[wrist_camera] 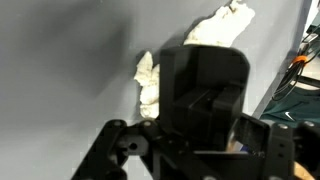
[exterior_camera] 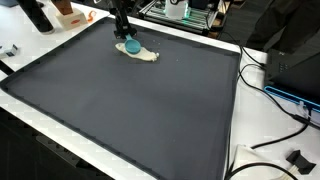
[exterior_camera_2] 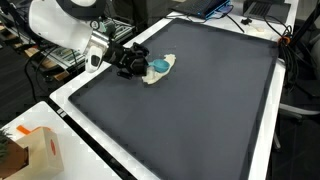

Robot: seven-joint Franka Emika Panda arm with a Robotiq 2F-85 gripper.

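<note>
A cream cloth (exterior_camera: pixel 145 56) lies crumpled near the far edge of the dark mat (exterior_camera: pixel 130 110), with a teal object (exterior_camera: pixel 131 44) on its end. In both exterior views my gripper (exterior_camera: pixel 125 33) comes down right at the teal object (exterior_camera_2: pixel 160 66), touching it, beside the cloth (exterior_camera_2: pixel 163 74). In the wrist view the black gripper (wrist_camera: pixel 208 105) body fills the middle and hides the fingertips. The cloth (wrist_camera: pixel 150 85) shows behind it, and only a small coloured sliver peeks out by the right finger. The jaws are half open, most likely gripping the teal object.
A white table border (exterior_camera: pixel 232 120) frames the mat. Cables (exterior_camera: pixel 275 100) trail along one side, and black and orange items (exterior_camera: pixel 55 12) stand past the far edge. A cardboard box (exterior_camera_2: pixel 35 150) sits at a corner in an exterior view, with shelving and equipment behind.
</note>
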